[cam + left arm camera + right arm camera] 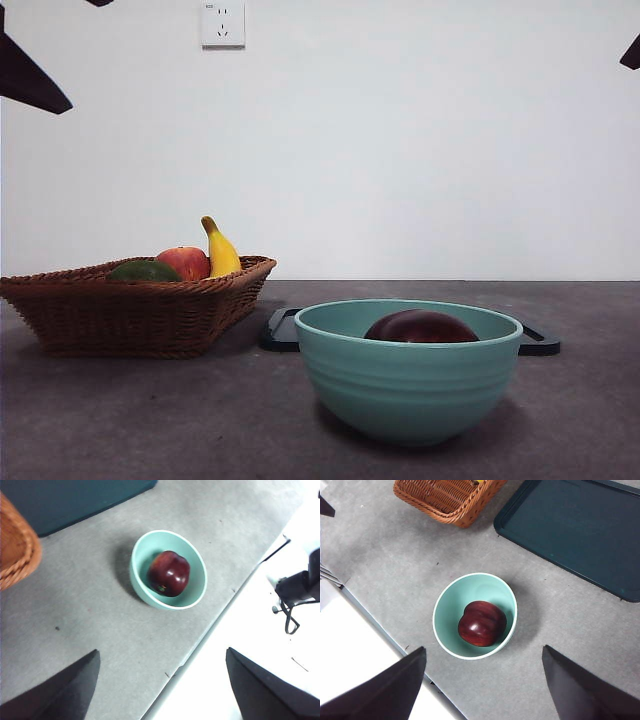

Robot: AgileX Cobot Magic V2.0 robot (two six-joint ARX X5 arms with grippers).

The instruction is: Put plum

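The dark maroon plum (421, 327) lies inside a teal bowl (408, 390) near the table's front. Both wrist views look down on the same plum (169, 573) (481, 623) resting free in the bowl (196, 587) (445, 607). My left gripper (162, 687) hangs high above the table, open, with nothing between its jaws. Held high to the right of the bowl, my right gripper (485, 685) is open and empty. In the front view the arms show only as dark tips at the top corners.
A wicker basket (70, 305) at the left holds an apple (185, 263), a banana (220, 250) and a green fruit (145, 271). A dark tray (580, 525) lies flat behind the bowl. The table's front edge (375, 625) runs close to the bowl.
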